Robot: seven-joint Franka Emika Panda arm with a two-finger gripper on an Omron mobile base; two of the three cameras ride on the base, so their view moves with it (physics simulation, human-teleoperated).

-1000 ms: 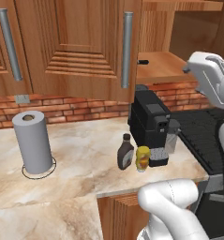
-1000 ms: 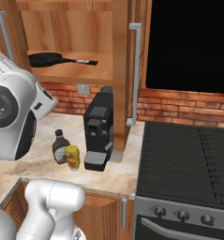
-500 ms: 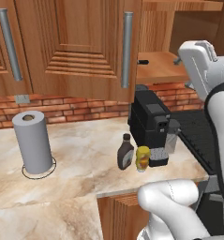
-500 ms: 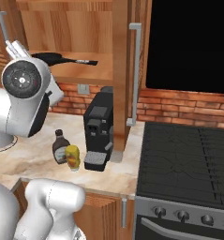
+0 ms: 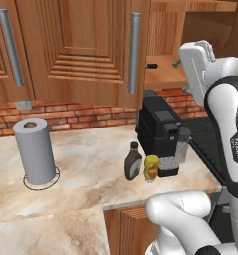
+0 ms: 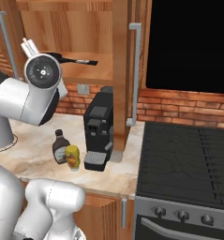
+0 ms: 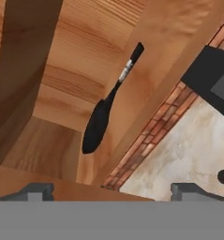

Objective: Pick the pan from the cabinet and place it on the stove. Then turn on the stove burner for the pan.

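Observation:
The pan lies on the light wood shelf of the open cabinet. Its long handle points right, toward the open door. In the hand view it sits at centre, ahead of my gripper and apart from it. The dark fingertips stand wide open with nothing between them. My hand hovers just in front of the shelf and covers part of the pan. The stove, with its knobs, is at the lower right.
A black coffee machine stands on the counter under the shelf. Beside it are a brown bottle and a yellow bottle. A paper towel roll stands far left. The open door's bar handle hangs between shelf and stove.
The arm has swung its hand up toward the cabinet shelf, closer to the pan. The jaws have stayed open and the pan has not moved.

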